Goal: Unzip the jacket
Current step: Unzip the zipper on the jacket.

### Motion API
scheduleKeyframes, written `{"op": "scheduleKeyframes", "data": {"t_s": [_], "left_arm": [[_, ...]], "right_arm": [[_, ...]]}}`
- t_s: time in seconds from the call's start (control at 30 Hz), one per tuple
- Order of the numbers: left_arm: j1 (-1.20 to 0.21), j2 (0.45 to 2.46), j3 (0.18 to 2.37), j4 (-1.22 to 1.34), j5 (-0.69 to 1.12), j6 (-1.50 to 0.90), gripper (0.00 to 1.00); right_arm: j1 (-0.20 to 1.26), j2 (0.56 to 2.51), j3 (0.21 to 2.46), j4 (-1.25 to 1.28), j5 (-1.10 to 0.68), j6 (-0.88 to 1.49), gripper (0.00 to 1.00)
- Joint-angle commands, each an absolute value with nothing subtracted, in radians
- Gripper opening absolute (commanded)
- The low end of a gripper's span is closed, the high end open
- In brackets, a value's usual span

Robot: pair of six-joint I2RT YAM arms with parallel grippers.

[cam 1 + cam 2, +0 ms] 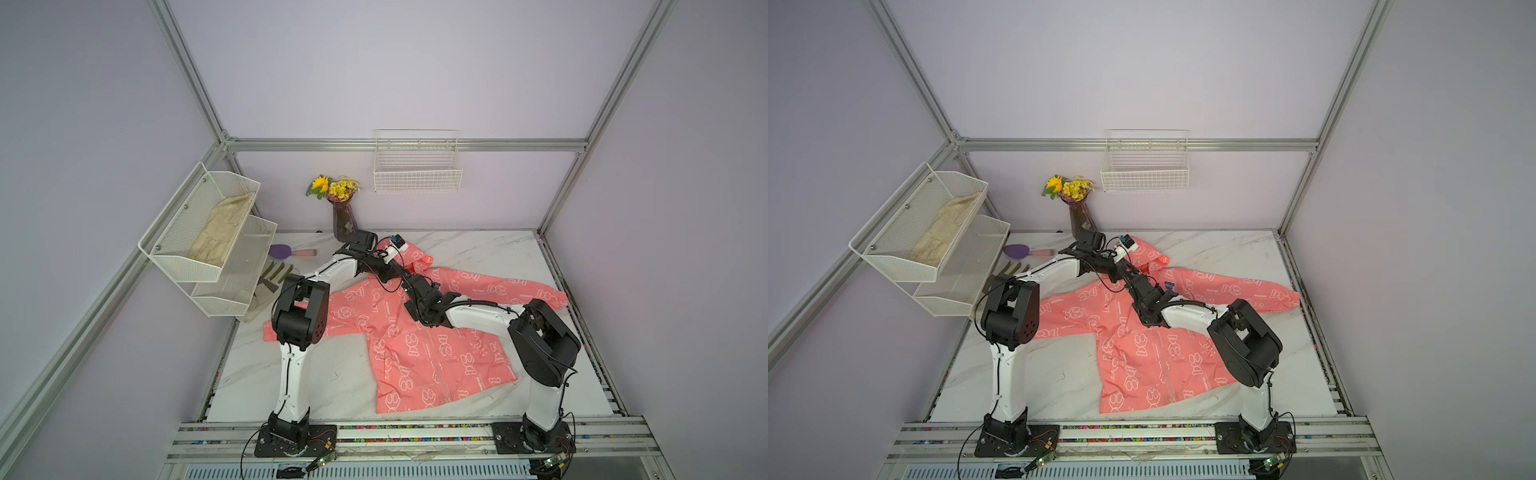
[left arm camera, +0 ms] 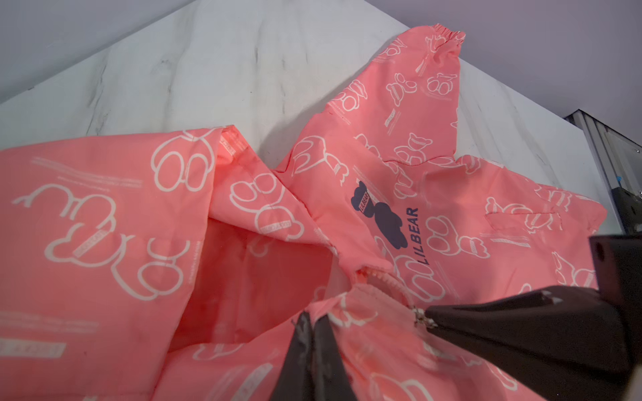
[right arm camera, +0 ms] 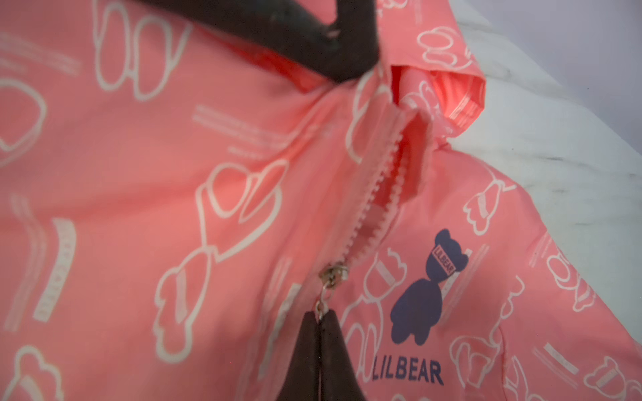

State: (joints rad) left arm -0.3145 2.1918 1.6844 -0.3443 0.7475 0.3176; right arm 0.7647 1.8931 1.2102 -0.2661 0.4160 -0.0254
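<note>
The coral-pink jacket [image 1: 419, 357] [image 1: 1142, 361] lies spread front-up on the marble table, hood toward the back wall. Both arms meet over its neck. My left gripper [image 2: 314, 317] is shut on a fold of the jacket's collar fabric beside the zipper top. My right gripper [image 3: 320, 314] is shut on the metal zipper pull [image 3: 323, 305]. The slider [image 3: 333, 272] sits level with the dark blue bear logo [image 3: 430, 288]. Above the slider the zipper teeth [image 3: 378, 194] are parted; below it the zipper is closed. The left wrist view also shows the right gripper [image 2: 429, 317].
A vase of yellow flowers [image 1: 343, 216] stands at the back just behind the left wrist. A purple brush [image 1: 286, 251] and a glove [image 1: 274, 278] lie at the back left. A white mesh shelf [image 1: 166, 232] with beige cloth hangs left; a wire basket [image 1: 417, 166] hangs on the back wall.
</note>
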Motion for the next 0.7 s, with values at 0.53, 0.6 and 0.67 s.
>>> {"op": "scheduleKeyframes", "data": {"t_s": [0.53,0.6,0.67], "left_arm": [[-0.278,2.326,1.959,-0.356,0.468,0.194,0.00],[-0.277,2.339,1.973,-0.349,0.438,0.186,0.00],[-0.275,2.356,1.998,-0.352,0.422,0.175,0.00]], "right_arm": [[0.955,1.858,1.171,-0.943,0.119,0.175,0.00],[0.975,1.836,1.145,-0.962,0.090,0.209,0.00],[0.990,1.814,1.124,-0.975,0.079,0.239,0.00]]}}
